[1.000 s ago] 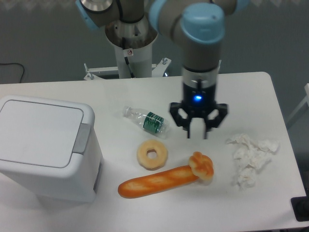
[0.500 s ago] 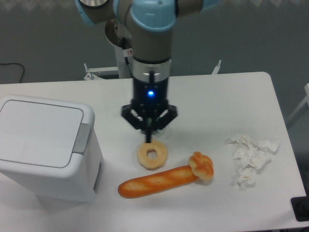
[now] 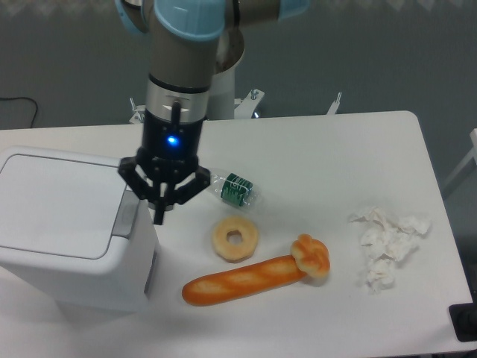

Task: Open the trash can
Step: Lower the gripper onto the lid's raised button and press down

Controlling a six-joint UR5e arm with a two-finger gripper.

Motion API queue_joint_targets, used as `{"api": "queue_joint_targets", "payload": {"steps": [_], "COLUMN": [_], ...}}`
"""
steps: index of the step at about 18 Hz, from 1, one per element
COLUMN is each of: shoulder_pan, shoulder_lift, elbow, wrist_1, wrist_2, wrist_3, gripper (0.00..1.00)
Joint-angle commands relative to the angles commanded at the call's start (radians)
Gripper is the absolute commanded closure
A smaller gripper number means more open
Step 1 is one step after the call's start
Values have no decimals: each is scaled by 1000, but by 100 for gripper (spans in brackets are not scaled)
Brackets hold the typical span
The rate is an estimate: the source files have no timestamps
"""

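The white boxy trash can (image 3: 45, 261) stands at the table's left front, its flat lid (image 3: 59, 205) down. A grey rectangular push button (image 3: 125, 217) sits at the lid's right edge. My gripper (image 3: 159, 212) hangs just right of that button, close to the can's right wall, fingers pressed together and pointing down with nothing between them. Whether a fingertip touches the can I cannot tell.
A clear plastic bottle (image 3: 235, 188) with a green label lies right of the gripper. A ring doughnut (image 3: 235, 239), a baguette (image 3: 242, 280) and a small pastry (image 3: 311, 256) lie toward the front. Crumpled white tissue (image 3: 387, 242) lies at the right.
The gripper has swept left across the table, from above the pastry, past the bottle, to beside the trash can's button. Nothing else has moved.
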Motion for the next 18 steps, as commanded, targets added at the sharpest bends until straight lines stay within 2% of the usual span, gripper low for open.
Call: {"api": "queue_joint_targets", "payload": {"steps": [18], "shoulder_pan": [-9], "shoulder_lift": [0], "elbow": [-17], "wrist_1": [-2], "wrist_2": [6], "wrist_3": [-11], "gripper": [97]}}
